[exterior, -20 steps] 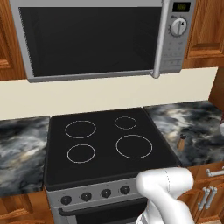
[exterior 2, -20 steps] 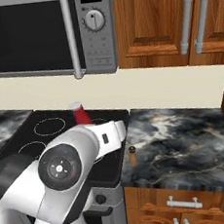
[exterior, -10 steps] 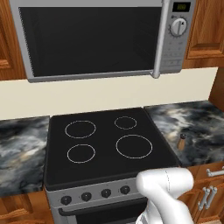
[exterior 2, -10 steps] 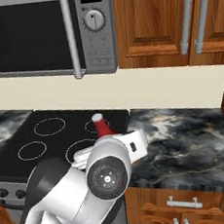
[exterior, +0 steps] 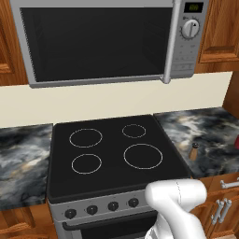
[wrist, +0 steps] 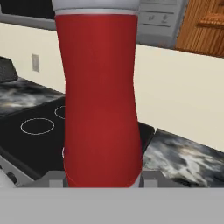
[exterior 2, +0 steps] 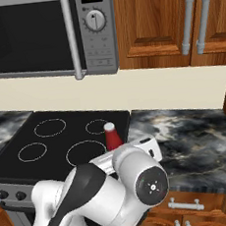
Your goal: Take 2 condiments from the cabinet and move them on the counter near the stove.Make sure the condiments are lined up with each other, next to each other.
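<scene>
Red bottle (wrist: 100,100), pale cap; black-topped stove (exterior: 112,154); grey-black white-veined counter (exterior 2: 187,141).

A grey microwave (exterior: 107,39) is being seen hung high on the wall, its dark door taking up most of its front and a round dial (exterior 2: 95,21) sitting under a small green display. A plain cream wall (exterior: 116,100) is being shown running beneath it. Reddish-brown upper cupboards (exterior 2: 165,23) are being seen to the right of the microwave, with two grey bar handles (exterior 2: 197,19) standing upright side by side. Lower down, wooden drawer fronts (exterior 2: 194,205) are being shown fitted with pale metal pulls (exterior 2: 185,205). A small outlet plate (wrist: 35,62) is being seen set into the wall. Everything is being lit evenly and softly.
</scene>
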{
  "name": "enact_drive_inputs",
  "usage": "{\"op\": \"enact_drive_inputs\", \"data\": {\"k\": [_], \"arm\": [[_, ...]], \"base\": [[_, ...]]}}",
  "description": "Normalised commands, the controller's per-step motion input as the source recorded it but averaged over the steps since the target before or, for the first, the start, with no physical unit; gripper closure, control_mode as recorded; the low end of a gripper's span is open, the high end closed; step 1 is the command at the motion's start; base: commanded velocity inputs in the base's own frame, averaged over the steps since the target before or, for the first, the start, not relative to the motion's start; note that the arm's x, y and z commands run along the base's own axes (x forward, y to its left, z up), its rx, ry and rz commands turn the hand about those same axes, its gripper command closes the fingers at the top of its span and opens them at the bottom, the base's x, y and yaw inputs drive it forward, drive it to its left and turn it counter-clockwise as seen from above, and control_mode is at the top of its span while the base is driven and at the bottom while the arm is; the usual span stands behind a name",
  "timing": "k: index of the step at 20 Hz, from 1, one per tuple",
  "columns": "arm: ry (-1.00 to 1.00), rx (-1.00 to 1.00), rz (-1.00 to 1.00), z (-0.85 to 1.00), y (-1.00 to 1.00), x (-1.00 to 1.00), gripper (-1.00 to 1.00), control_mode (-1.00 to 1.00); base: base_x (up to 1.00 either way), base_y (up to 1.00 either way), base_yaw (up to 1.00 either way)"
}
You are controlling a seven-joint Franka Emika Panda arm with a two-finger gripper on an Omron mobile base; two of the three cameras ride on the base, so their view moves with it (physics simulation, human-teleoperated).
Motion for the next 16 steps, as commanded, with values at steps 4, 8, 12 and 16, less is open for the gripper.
{"op": "enact_drive_inputs", "data": {"k": [4, 8, 12, 16], "arm": [[0.0, 0.08, 0.16, -0.29, -0.04, 0.36, 1.0, -1.0], [0.0, 0.08, 0.15, -0.3, -0.06, 0.32, 1.0, -1.0], [0.0, 0.05, 0.08, -0.32, -0.13, 0.28, 1.0, -1.0], [0.0, 0.01, 0.05, -0.33, -0.15, 0.22, 1.0, -1.0]], "base": [[0.0, 0.0, 0.0], [0.0, 0.0, 0.0], [0.0, 0.0, 0.0], [0.0, 0.0, 0.0]]}}
